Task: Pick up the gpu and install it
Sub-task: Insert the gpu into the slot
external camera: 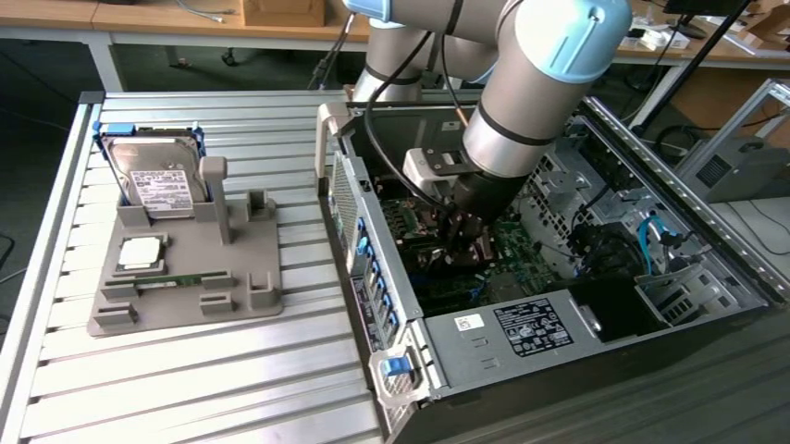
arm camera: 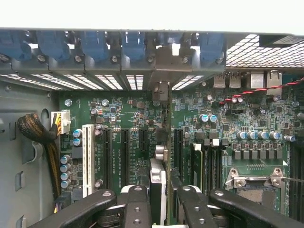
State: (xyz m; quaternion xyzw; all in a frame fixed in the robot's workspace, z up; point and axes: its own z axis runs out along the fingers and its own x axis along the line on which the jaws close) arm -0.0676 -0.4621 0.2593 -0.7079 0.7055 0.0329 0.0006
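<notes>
Hard drive point(external camera: 161, 185) upright in grey holder point(external camera: 185, 287); open computer case point(external camera: 556, 370) beside, near.

The counter point(external camera: 185, 388) is ribbed bare metal with a dull satin finish. The tray point(external camera: 185, 277) near its far edge is matt grey plastic; the hard drive point(external camera: 154, 180) standing in it has a bright metal casing with a white paper label. The computer case point(external camera: 556, 351) is grey sheet metal, perforated along one wall, with a printed paper sticker. The motherboard point(arm camera: 128, 114) is glossy green, with black plastic slots. The gpu point(arm camera: 164, 156) shows a thin dark edge and a bare metal bracket. The fingers point(arm camera: 137, 209) are matt black, with metal screws.
</notes>
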